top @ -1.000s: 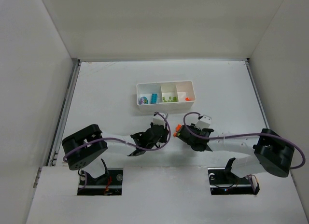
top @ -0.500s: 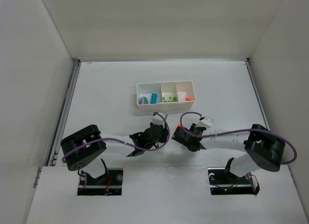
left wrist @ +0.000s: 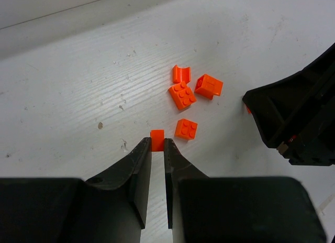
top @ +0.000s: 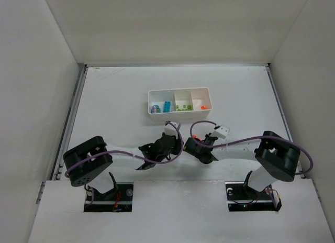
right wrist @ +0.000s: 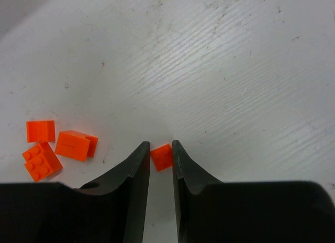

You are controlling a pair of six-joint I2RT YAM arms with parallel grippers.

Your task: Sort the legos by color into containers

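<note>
My left gripper is shut on a small orange lego a little above the table; in the top view it sits below the tray. Several more orange legos lie just ahead of it. My right gripper is shut on another orange lego resting on the table; in the top view it is tip to tip with the left one. The white tray holds blue legos in its left compartment, green in the middle, orange in the right.
In the right wrist view three loose orange legos lie left of the fingers. The right gripper's black body shows close by at the right of the left wrist view. White walls enclose the table on three sides.
The right arm has moved a little, keeping its gripper close beside the left gripper at the orange pile. The left gripper has hardly moved.
</note>
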